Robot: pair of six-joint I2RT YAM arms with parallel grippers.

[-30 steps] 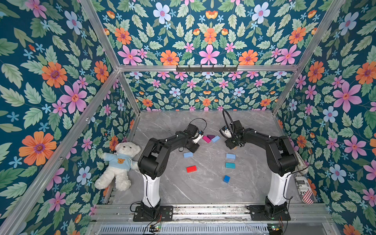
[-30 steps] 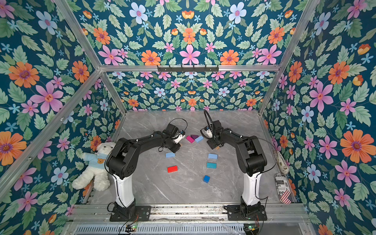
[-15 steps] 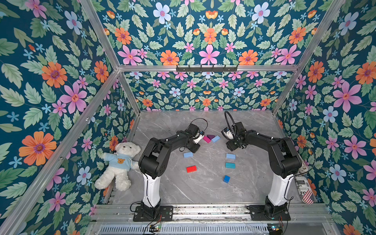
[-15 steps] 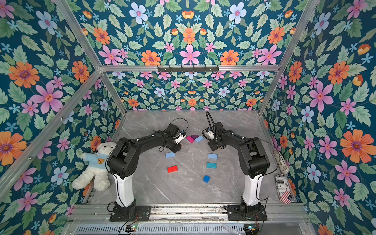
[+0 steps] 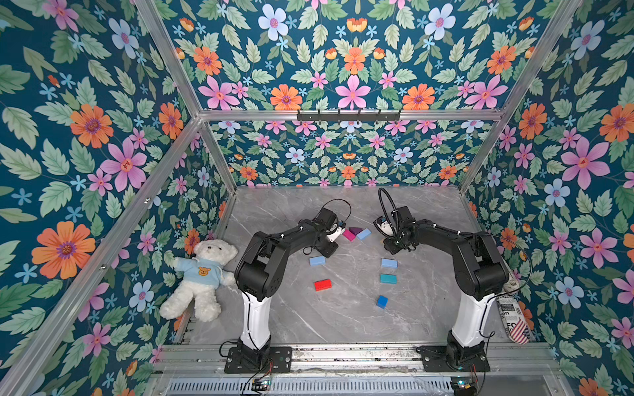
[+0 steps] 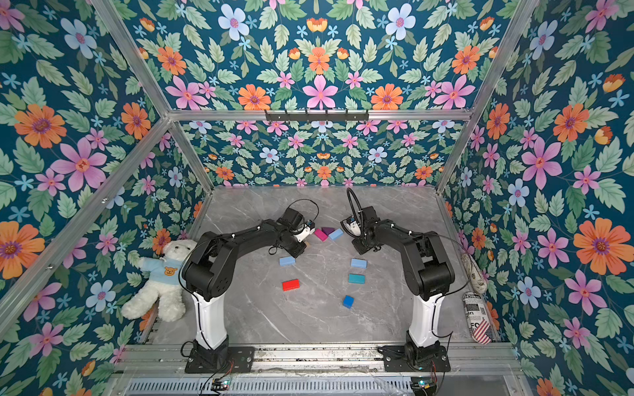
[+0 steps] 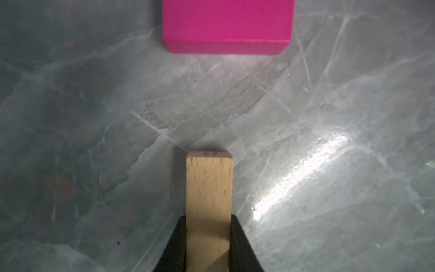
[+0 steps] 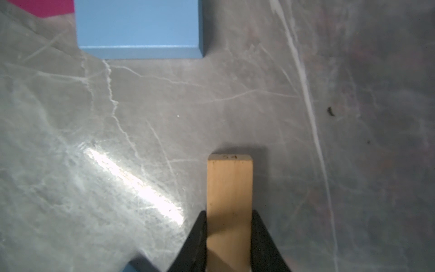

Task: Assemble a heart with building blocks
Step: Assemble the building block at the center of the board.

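L gripper (image 7: 208,220) clamped on tan wooden brick (image 7: 209,179); R gripper (image 8: 229,215) clamped on second tan wooden brick (image 8: 229,181). Heart start (image 5: 355,231) (magenta brick (image 5: 348,235), purple wedge (image 6: 328,230), light-blue brick (image 5: 364,234)) btwn them, toward bench (image 5: 343,319) 12 o'clock. Butt ends flush, slow, no shoving.

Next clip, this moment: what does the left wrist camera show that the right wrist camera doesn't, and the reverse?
Only the left wrist view: the left gripper clamped on a tan block.
Only the right wrist view: the right gripper closed on a second tan block, with a light blue block ahead of it.
Both: the grey marble table and, apparently, the same magenta block. The left wrist view shows its broad end, the right wrist view only a sliver in one corner.
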